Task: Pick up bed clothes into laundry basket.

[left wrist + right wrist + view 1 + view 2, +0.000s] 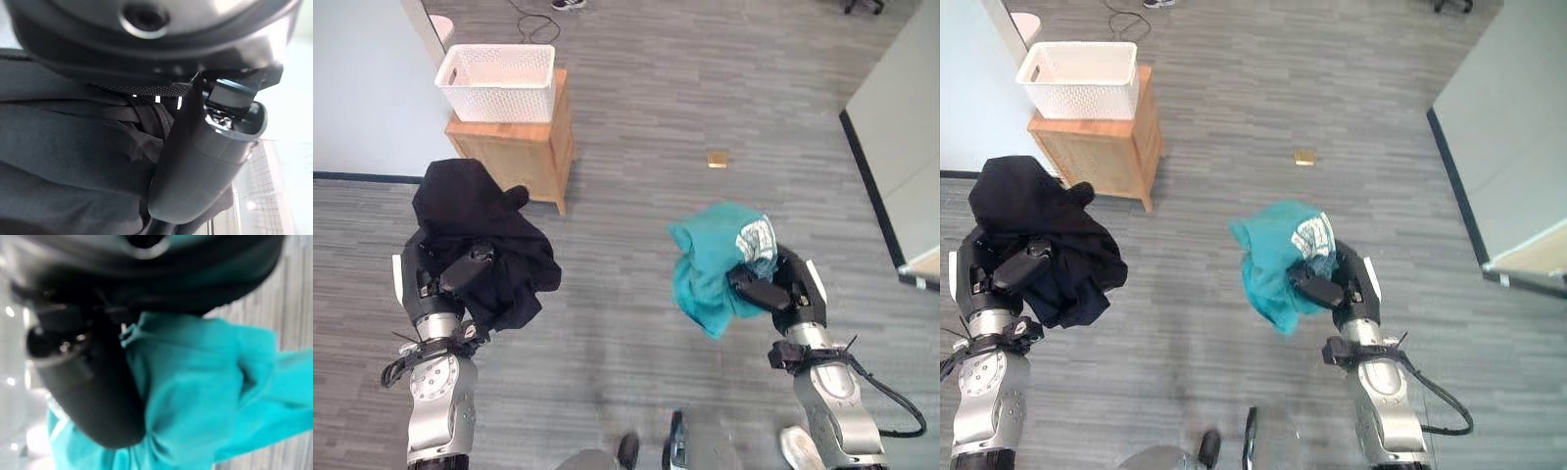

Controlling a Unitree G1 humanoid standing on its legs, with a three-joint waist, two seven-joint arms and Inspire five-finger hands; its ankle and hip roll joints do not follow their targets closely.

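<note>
I can read no words or numbers here. The teal garment point(710, 264) in my right hand point(766, 290) bears a pale printed patch, its marks too small to make out.

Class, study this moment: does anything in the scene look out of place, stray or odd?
One thing: a small tan object lies alone on the grey floor, right of the wooden cabinet; what it is cannot be told. Otherwise all looks orderly: the left hand clutches black clothing, the right hand teal clothing, and the white basket sits squarely on the cabinet.

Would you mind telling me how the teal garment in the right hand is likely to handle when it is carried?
The teal garment is probably floppy: it bunches and droops from the right hand. It seems light, held up by a pinch. Its hanging folds may swing or snag the laundry basket rim.
</note>
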